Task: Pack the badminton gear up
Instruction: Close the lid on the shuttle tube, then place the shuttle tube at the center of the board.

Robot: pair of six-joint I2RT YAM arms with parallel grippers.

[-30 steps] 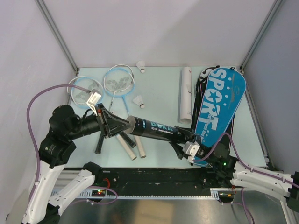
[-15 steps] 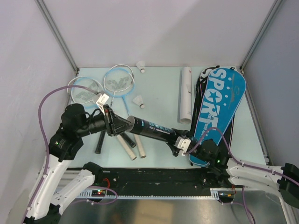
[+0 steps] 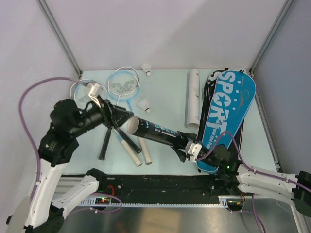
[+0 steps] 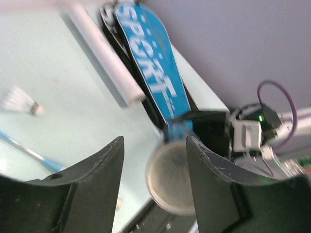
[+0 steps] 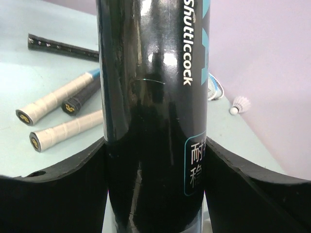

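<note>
The right gripper [image 3: 190, 149] clamps the black tube [image 3: 155, 132] near one end. Its long axis runs straight toward the left gripper [image 3: 122, 119], capped end just ahead of those parted, empty jaws. A shuttlecock [image 3: 144, 105] lies on the worktop [image 3: 165, 97] close by, nearer the left arm.

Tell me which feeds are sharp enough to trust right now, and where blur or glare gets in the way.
Top external: sharp, evenly lit, only soft shadows. Left wrist: blurred throughout, the shuttlecock smeared, lettering on the blue cover soft but legible. Right wrist: crisp, but the black tube fills the frame with bright glare streaks on its gloss; the racket handles behind are clear.
</note>
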